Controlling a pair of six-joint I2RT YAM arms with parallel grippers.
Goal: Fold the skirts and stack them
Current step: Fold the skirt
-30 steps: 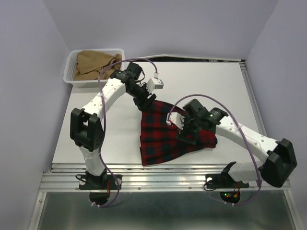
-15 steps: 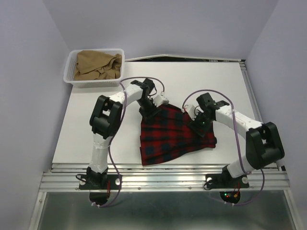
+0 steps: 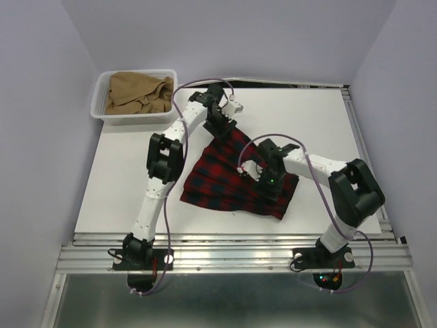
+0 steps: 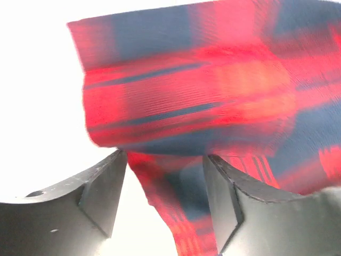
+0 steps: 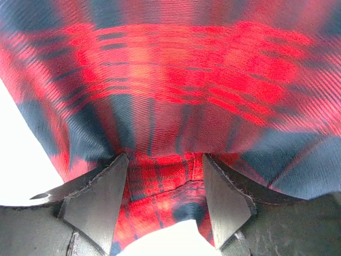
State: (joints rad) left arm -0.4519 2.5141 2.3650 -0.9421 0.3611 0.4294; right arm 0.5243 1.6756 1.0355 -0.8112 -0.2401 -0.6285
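The red-and-navy plaid skirt (image 3: 218, 181) lies spread on the white table, its narrow end pointing to the far side. My left gripper (image 3: 224, 125) is at that far corner. In the left wrist view its jaws (image 4: 165, 160) stand apart, with a loose strip of plaid cloth (image 4: 202, 80) between them. My right gripper (image 3: 263, 181) is down on the right half of the skirt. Its jaws (image 5: 165, 160) are also apart, over plaid cloth (image 5: 176, 69). The tan-brown skirt (image 3: 136, 92) lies crumpled in the basket.
The white mesh basket (image 3: 99, 116) stands at the far left corner of the table (image 3: 123, 184). Purple walls close in on the left, back and right. A metal rail runs along the near edge.
The skirt has turned and spread: its narrow end now points farther back and its hem reaches farther left. The left gripper moved back, the right gripper moved down onto the cloth.
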